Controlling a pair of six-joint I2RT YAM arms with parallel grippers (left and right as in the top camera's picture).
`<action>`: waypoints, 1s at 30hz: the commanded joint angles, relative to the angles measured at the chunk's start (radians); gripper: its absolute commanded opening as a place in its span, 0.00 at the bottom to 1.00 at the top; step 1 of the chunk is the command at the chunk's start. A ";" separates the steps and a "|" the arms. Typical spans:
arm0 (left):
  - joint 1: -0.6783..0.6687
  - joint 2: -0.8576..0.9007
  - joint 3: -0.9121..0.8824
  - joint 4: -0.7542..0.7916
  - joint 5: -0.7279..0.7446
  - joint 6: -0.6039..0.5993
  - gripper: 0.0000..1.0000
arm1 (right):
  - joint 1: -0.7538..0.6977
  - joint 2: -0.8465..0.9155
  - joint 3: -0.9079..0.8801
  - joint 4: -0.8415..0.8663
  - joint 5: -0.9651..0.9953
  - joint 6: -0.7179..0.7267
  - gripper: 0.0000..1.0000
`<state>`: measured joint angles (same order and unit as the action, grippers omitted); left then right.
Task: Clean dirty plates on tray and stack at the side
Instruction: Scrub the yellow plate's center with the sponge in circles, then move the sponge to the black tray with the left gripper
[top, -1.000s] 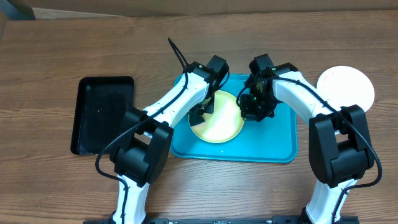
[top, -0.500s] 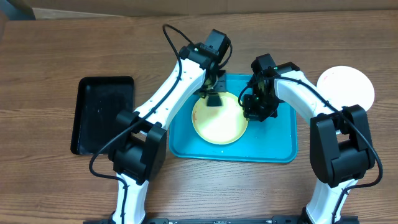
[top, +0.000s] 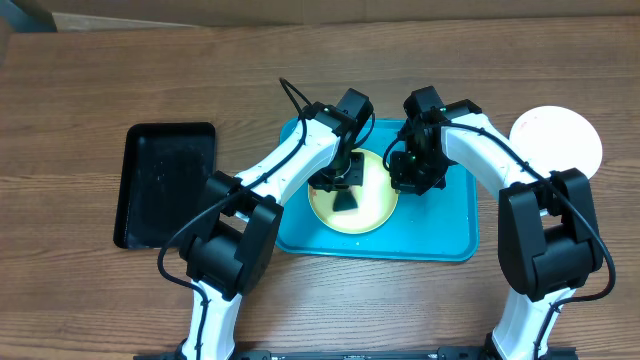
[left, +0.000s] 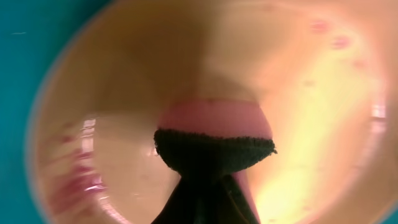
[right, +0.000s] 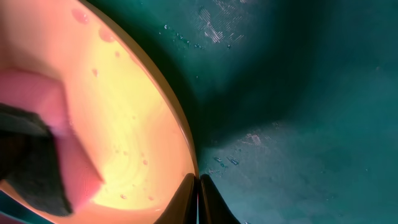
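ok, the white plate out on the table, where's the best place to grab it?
Its rim. The white plate lies flat and shallow on the table, so only the thin edge gives a pinch. Probably come from above at its left edge, the side nearest the right tool, one finger inside, one outside.

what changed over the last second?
Left gripper, shut on the sponge, swept from the left of the yellow-green plate to its far edge, then back to its middle. Unchanged: right gripper pinching that plate's rim, tray, white plate on the table.
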<state>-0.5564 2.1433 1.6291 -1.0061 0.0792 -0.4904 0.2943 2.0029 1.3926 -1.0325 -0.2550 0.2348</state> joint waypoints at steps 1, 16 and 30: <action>0.021 0.013 -0.009 -0.035 -0.306 0.016 0.04 | -0.008 0.010 0.015 0.002 0.029 0.000 0.04; 0.027 0.010 0.273 -0.337 -0.772 -0.130 0.04 | -0.008 0.010 0.015 0.000 0.029 0.027 0.04; 0.218 -0.005 0.389 -0.490 -0.490 -0.139 0.04 | -0.008 0.010 0.015 -0.009 -0.053 0.021 0.04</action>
<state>-0.4191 2.1452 1.9999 -1.4811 -0.5194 -0.6044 0.2886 2.0060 1.3960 -1.0435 -0.2481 0.2573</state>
